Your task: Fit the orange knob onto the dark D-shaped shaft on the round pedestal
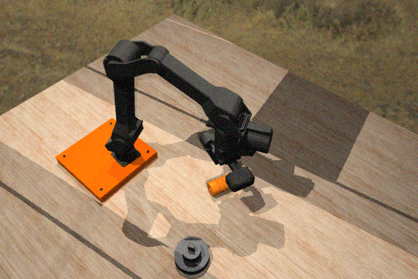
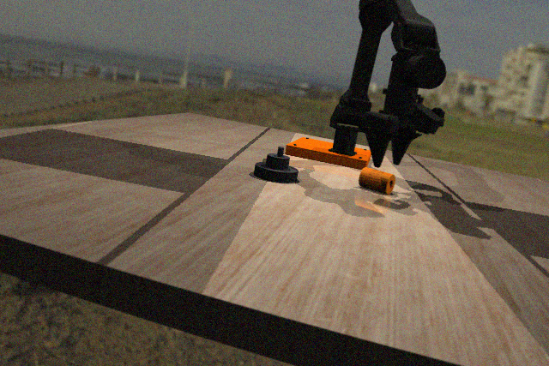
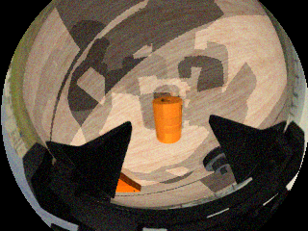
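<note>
Knob (image 1: 217, 185) (image 2: 376, 180) (image 3: 167, 120) lies on its side on tabletop (image 1: 321, 221) (image 2: 310, 255) (image 3: 130, 108), between orange base plate and tabletop's near edge in exterior view, well apart from pedestal (image 1: 192, 259) (image 2: 275, 171) (image 3: 218, 161). Your gripper (image 2: 387, 164) (image 3: 171, 122) hangs above it, fingers wide apart, nothing between. Centre knob between fingertips, lower straight, keep tips off wood. Close squarely across barrel; off-centre pinch could roll it. Leave hole end exposed, ready for turning upright over shaft (image 1: 191, 247) (image 2: 280, 151).
</note>
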{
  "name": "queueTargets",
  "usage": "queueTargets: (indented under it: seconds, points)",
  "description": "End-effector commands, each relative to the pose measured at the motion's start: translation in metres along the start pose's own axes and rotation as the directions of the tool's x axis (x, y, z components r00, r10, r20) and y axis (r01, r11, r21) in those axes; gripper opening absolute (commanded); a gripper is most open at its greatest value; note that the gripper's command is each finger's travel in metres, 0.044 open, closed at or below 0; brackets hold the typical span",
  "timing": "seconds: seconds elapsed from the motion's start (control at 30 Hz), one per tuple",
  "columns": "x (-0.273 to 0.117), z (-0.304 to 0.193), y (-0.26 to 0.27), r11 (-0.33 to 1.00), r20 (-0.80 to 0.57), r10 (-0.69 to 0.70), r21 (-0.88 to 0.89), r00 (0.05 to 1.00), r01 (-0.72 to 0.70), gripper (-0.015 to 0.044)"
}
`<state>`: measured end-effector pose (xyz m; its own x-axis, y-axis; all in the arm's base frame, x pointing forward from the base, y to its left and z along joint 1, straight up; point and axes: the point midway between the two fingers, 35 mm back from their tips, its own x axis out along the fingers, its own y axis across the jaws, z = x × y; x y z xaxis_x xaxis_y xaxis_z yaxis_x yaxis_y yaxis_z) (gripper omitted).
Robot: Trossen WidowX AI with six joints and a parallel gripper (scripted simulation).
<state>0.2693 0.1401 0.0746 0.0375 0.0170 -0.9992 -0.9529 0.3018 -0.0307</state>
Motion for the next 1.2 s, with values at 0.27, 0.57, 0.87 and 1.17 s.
queueTargets:
  seconds: [0.27,0.57,0.87,1.17]
  points:
    - [0.019,0.001,0.000,1.000,0.003,0.005,-0.003,1.000,-0.005,0.0440]
    - [0.034,0.001,0.001,1.000,0.003,0.005,-0.003,1.000,-0.005,0.0440]
    - [0.044,0.000,0.001,1.000,0.003,0.005,-0.003,1.000,-0.005,0.0414]
    - [0.044,0.000,0.001,1.000,0.003,0.005,-0.003,1.000,-0.005,0.0240]
